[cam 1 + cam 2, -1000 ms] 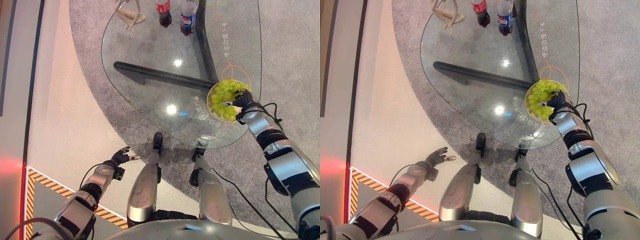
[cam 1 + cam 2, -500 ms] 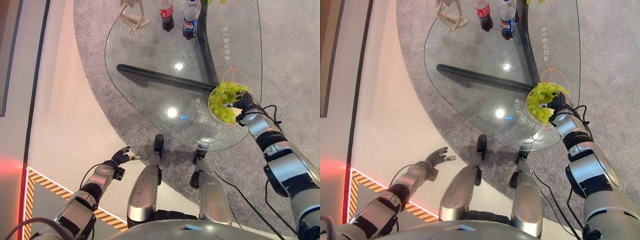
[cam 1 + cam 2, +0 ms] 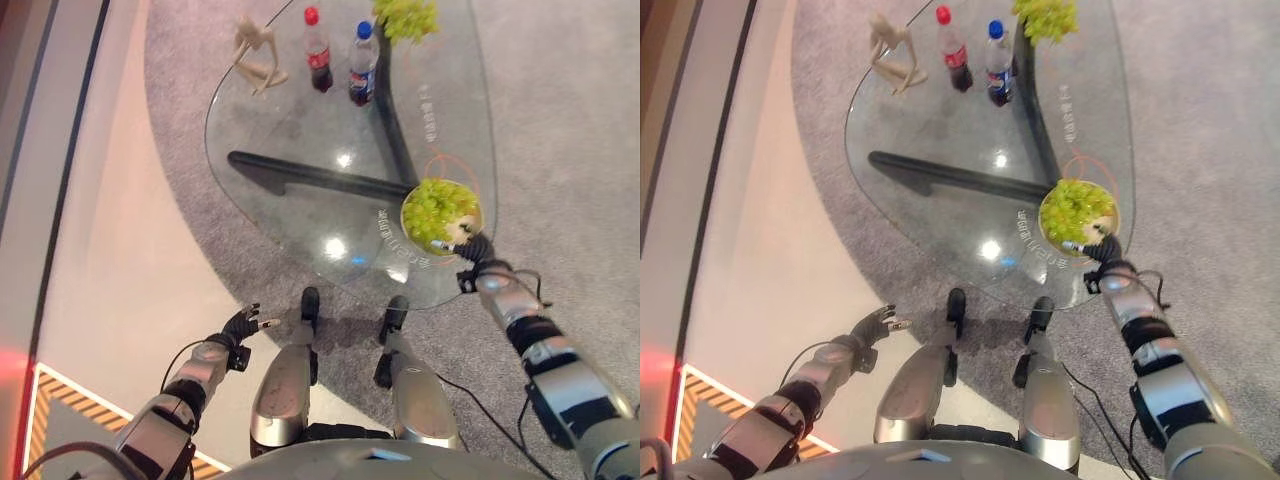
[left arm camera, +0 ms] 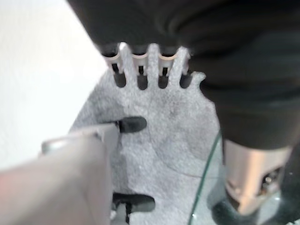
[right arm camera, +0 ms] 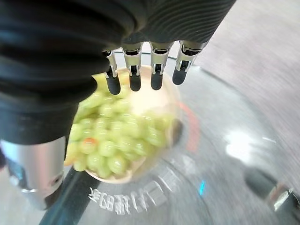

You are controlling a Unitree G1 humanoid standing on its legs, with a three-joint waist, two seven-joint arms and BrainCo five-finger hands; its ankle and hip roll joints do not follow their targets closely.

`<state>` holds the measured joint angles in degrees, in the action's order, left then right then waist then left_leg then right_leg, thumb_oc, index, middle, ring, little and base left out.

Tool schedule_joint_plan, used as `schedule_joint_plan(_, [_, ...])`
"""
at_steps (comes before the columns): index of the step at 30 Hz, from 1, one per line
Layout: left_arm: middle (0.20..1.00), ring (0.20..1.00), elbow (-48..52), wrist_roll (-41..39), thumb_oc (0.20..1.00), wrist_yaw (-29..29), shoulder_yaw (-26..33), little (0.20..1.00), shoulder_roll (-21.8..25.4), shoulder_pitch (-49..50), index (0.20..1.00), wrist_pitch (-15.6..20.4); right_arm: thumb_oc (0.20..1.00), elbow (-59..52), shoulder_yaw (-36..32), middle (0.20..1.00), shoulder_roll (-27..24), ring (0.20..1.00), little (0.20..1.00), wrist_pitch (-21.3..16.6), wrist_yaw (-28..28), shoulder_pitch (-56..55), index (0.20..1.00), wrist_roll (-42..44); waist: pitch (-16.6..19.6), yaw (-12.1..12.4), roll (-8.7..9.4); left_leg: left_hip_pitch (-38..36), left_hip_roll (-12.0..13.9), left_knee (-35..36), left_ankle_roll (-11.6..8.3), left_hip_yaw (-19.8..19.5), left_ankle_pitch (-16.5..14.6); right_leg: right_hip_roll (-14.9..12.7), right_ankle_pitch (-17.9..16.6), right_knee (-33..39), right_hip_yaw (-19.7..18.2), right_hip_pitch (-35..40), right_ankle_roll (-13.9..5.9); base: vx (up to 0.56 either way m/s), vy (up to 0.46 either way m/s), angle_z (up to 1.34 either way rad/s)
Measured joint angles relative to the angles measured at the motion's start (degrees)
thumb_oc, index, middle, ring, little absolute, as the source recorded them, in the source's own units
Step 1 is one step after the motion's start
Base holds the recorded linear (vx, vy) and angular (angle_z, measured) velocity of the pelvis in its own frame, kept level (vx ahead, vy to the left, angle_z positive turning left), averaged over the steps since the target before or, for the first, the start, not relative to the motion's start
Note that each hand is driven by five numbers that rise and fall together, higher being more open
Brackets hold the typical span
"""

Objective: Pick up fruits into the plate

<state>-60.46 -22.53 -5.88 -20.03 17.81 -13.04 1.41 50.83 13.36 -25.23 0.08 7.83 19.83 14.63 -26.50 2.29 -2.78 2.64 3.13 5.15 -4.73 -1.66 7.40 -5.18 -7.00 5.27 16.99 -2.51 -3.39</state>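
The right hand (image 5: 140,77) hovered just above the round cream plate (image 5: 172,101) at the near edge of the clear glass table (image 3: 300,120), fingers straight and holding nothing. 1 bunch of green grapes (image 3: 437,208) lay piled in the plate; another green grape bunch (image 3: 405,17) sat at the far edge. Soft, easily bruised, probably best lifted by the stem. The left hand (image 3: 241,324) hung relaxed and empty, low beside the table.

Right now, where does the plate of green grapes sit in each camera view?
Left eye view: plate at the glass table's near right edge, just beyond the right hand.
Right eye view: same spot, right of centre.
Right wrist view: centre left, under the fingers, its rim showing.
Shared landmark: white lettering on the glass beside the plate.
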Motion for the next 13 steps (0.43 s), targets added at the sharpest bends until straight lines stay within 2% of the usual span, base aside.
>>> schedule_joint_plan(1, [1.0,1.0,-0.3,0.01,1.0,-0.11,1.22,1.0,-0.35,0.86,1.0,-0.2,1.0,0.52,-0.99,1.0,1.18,1.0,1.0,-0.33,-0.62,-1.74,1.0,0.1,0.55,-0.07,0.66,-0.94,-0.02,0.07,0.01,0.26,-0.28,-0.02,0.22,0.01,-0.25,0.79,-0.16,0.19,0.011,-0.21])
schedule_joint_plan(3, [1.0,1.0,-2.15,0.14,1.0,-0.48,2.3,1.0,-0.86,5.57,1.0,-0.76,1.0,2.6,-1.15,1.0,5.37,1.0,1.0,-0.82,-2.4,-9.97,1.0,1.16,8.19,-1.18,3.23,-1.18,0.0,0.27,0.31,1.39,-2.48,-0.08,1.27,0.02,-1.34,0.68,-0.75,0.22,0.019,-0.25])
schedule_joint_plan(6, [1.0,1.0,-4.63,2.06,1.0,-0.99,2.4,1.0,-1.72,8.55,1.0,-1.51,1.0,8.86,-1.83,1.0,8.99,1.0,1.0,-1.47,-6.07,-16.05,1.0,2.6,13.01,-2.28,5.0,-4.47,-0.11,0.3,1.36,2.51,-3.43,-0.23,1.64,0.02,-2.27,3.47,-0.93,0.18,0.028,-0.15])
schedule_joint_plan(11, [1.0,1.0,-6.69,3.49,1.0,-2.43,4.68,1.0,-3.07,11.69,1.0,-2.74,1.0,16.43,-2.38,1.0,12.47,1.0,1.0,-1.48,-11.14,-22.48,1.0,2.74,18.89,-3.05,4.61,-7.08,-0.4,0.3,2.46,3.97,-4.7,-0.64,2.44,0.03,-3.95,5.1,-1.39,0.14,0.039,-0.16])
schedule_joint_plan(13, [1.0,1.0,-7.41,4.31,1.0,-2.46,4.86,1.0,-3.22,12.04,1.0,-3.65,1.0,16.91,-2.91,1.0,12.52,1.0,1.0,-1.33,-12.07,-23.18,1.0,2.68,19.52,-3.85,4.22,-7.9,-0.49,0.29,2.55,4.25,-4.75,-0.72,2.33,0.04,-4.06,5.74,-1.24,0.09,0.033,-0.05])
